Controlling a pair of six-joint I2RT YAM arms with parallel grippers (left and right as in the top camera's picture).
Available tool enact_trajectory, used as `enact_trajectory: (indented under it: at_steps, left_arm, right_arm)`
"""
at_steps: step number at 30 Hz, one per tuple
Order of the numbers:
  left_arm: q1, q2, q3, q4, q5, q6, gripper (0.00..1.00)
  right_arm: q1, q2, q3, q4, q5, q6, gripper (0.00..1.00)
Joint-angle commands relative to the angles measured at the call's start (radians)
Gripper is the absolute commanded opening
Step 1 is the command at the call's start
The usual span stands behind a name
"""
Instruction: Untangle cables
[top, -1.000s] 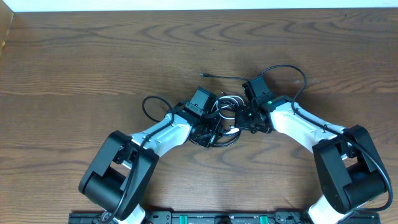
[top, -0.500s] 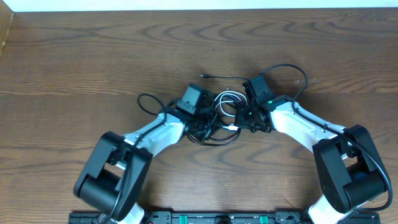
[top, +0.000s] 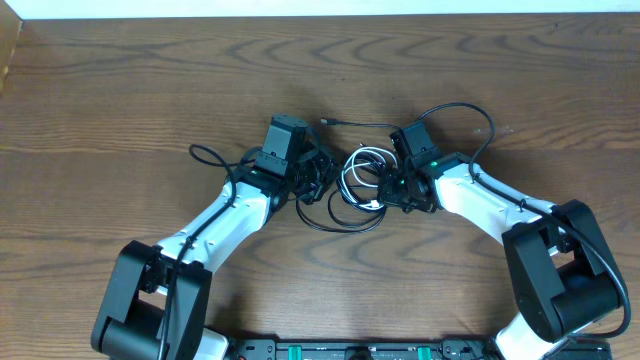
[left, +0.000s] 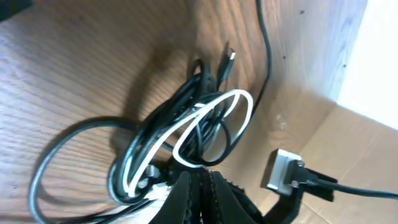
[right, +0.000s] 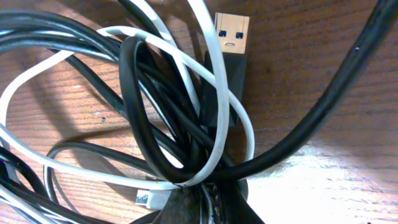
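Observation:
The cables, thin black cords and one white, lie looped in a small bundle at mid-table between my two grippers. My left gripper is at the bundle's left side, shut on nothing, raised above the cables. At the bundle's right side my right gripper is shut on the cables, with white cord and black cord running into its tips. A black USB plug lies just beyond. One loose black end points away at the back.
The thicker wire of the right arm arcs behind it, and the left arm's wire loops out to the left. The table's far edge runs along the top. A cardboard edge stands at the far left corner.
My left gripper has moved up and to the left, away from the right gripper. The bundle has spread and the white loop now shows. The right gripper has stayed put.

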Motion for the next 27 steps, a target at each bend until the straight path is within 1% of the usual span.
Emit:
enact_trajectory:
  at_steps: [1, 3, 4, 6, 7, 8, 11, 15, 16, 17, 18, 19, 22, 24, 27]
  left_arm:
    - [-0.003, -0.008, 0.003, -0.064, -0.019, 0.040, 0.08]
    - [-0.014, -0.008, 0.003, -0.151, -0.020, 0.039, 0.09]
    - [-0.018, -0.008, 0.003, -0.171, -0.020, 0.039, 0.14]
    - [-0.032, -0.008, 0.003, -0.220, -0.032, 0.039, 0.31]
    - [-0.039, -0.007, 0.003, -0.238, -0.044, 0.039, 0.35]
    - [-0.047, -0.007, 0.003, -0.251, -0.058, 0.039, 0.35]
    - [-0.070, -0.002, 0.003, -0.259, -0.080, 0.038, 0.35]
    - [-0.092, -0.001, 0.003, -0.259, -0.080, 0.001, 0.35]
    - [-0.094, 0.000, 0.003, -0.259, -0.080, -0.017, 0.26]
    - [-0.095, 0.003, 0.003, -0.259, -0.082, -0.035, 0.15]
    - [-0.095, 0.006, 0.002, -0.259, -0.084, -0.053, 0.09]
    - [-0.095, 0.013, 0.002, -0.259, -0.085, -0.065, 0.08]
    - [-0.103, 0.047, 0.002, -0.257, -0.087, -0.097, 0.08]
    - [-0.114, 0.069, 0.002, -0.243, -0.086, -0.117, 0.11]
    - [-0.129, 0.095, 0.002, -0.164, -0.079, -0.121, 0.11]
  right_arm:
    - [0.003, 0.074, -0.048, -0.026, 0.042, -0.007, 0.01]
    - [0.003, 0.074, -0.048, -0.025, 0.042, -0.007, 0.01]
    - [0.003, 0.074, -0.048, -0.025, 0.042, -0.007, 0.01]
    - [0.003, 0.074, -0.048, -0.025, 0.042, -0.007, 0.01]
    - [0.003, 0.074, -0.048, -0.025, 0.042, -0.007, 0.01]
    - [0.003, 0.074, -0.048, -0.025, 0.042, -0.007, 0.01]
    - [0.003, 0.074, -0.048, -0.025, 0.042, -0.007, 0.01]
    - [0.003, 0.074, -0.048, -0.025, 0.042, -0.007, 0.01]
    - [0.003, 0.074, -0.048, -0.025, 0.042, -0.007, 0.01]
    - [0.003, 0.074, -0.048, -0.025, 0.042, -0.007, 0.01]
    - [0.003, 0.074, -0.048, -0.025, 0.042, -0.007, 0.01]
    - [0.003, 0.074, -0.048, -0.025, 0.042, -0.007, 0.01]
    - [0.003, 0.074, -0.048, -0.025, 0.042, -0.007, 0.01]
    - [0.003, 0.074, -0.048, -0.025, 0.042, -0.007, 0.01]
    - [0.003, 0.074, -0.048, -0.025, 0.042, -0.007, 0.01]
